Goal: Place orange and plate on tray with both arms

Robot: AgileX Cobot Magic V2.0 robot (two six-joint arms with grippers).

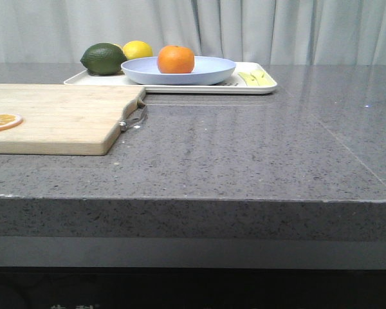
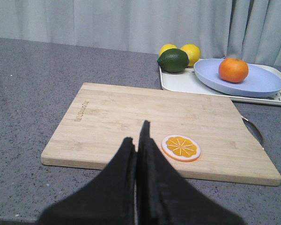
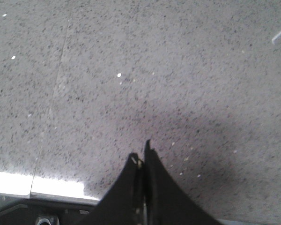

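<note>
Grey speckled worktop [image 1: 244, 148] carries the tray [image 1: 264, 87] at its far side. On the tray sits the plate [image 1: 212, 69], the orange [image 1: 175, 59] resting in it. Left fingers [image 2: 136, 140] are pressed together above the cutting board [image 2: 131, 117]; right fingers [image 3: 141, 159] are likewise closed, empty, over bare worktop.

We see open grey surface [image 1: 257, 148] across the whole right half, front edge to tray [image 1: 260, 87]; nothing stands there. On the left the cutting board [image 1: 58, 119] fills the near ground, bare except for a dried orange slice [image 1: 1, 120]. No strip of surface separates board from tray. The tray's left end is blocked by an avocado [image 1: 103, 58] and lemons [image 1: 137, 49]; the plate [image 1: 212, 67] carrying the orange [image 1: 175, 59] covers its middle. Curtain closes the far side.
</note>
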